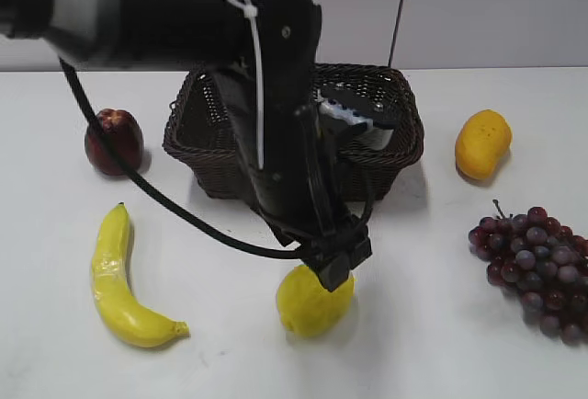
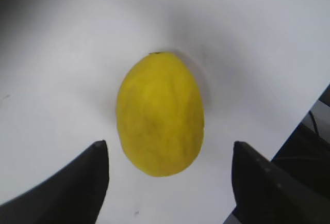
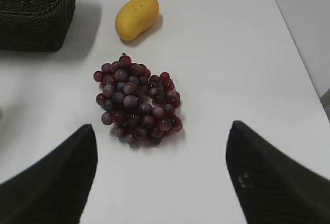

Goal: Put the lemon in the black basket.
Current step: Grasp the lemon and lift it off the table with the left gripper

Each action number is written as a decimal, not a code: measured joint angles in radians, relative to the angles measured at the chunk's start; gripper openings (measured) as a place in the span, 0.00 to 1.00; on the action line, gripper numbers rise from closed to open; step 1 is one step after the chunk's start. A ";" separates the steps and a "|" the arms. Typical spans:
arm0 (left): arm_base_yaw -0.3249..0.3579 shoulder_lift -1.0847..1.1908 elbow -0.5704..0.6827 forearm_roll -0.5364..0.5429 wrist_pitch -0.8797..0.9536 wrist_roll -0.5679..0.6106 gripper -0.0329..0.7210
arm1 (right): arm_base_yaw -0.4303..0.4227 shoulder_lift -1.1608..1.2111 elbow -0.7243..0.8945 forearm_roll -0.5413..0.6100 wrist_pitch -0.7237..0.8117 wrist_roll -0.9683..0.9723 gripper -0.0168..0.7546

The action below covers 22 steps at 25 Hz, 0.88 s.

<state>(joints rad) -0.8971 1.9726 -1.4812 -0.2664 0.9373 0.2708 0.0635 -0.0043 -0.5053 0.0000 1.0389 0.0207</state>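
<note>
The lemon [image 1: 310,304] lies on the white table in front of the black basket [image 1: 400,146]. It is bright yellow and oval. My left gripper [image 1: 338,268] hangs right over the lemon's back edge. In the left wrist view the lemon [image 2: 160,114] sits just ahead of the open, empty jaws [image 2: 170,170], which do not touch it. My right gripper [image 3: 161,175] is open and empty above the table; it does not show in the exterior view. The basket's corner shows in the right wrist view [image 3: 36,12].
A banana [image 1: 119,279] lies front left and a dark red fruit [image 1: 114,141] back left. A mango [image 1: 482,143] lies right of the basket and red grapes [image 1: 537,266] at the right edge; both show in the right wrist view, mango [image 3: 136,16] and grapes [image 3: 136,100].
</note>
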 joint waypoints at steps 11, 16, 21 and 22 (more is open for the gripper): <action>0.000 0.125 -0.002 -0.005 -0.074 0.000 0.83 | 0.000 0.000 0.000 0.000 0.000 0.000 0.78; 0.000 0.170 -0.002 -0.006 -0.078 0.000 0.83 | 0.000 0.000 0.000 0.000 0.000 0.000 0.78; 0.000 0.188 -0.003 -0.015 -0.037 0.000 0.78 | 0.000 0.000 0.000 0.000 0.000 0.000 0.78; 0.000 0.188 -0.006 -0.015 -0.019 0.000 0.76 | 0.000 0.000 0.000 0.000 0.000 0.000 0.78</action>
<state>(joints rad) -0.8971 2.1609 -1.4868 -0.2811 0.9186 0.2708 0.0635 -0.0043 -0.5053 0.0000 1.0389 0.0207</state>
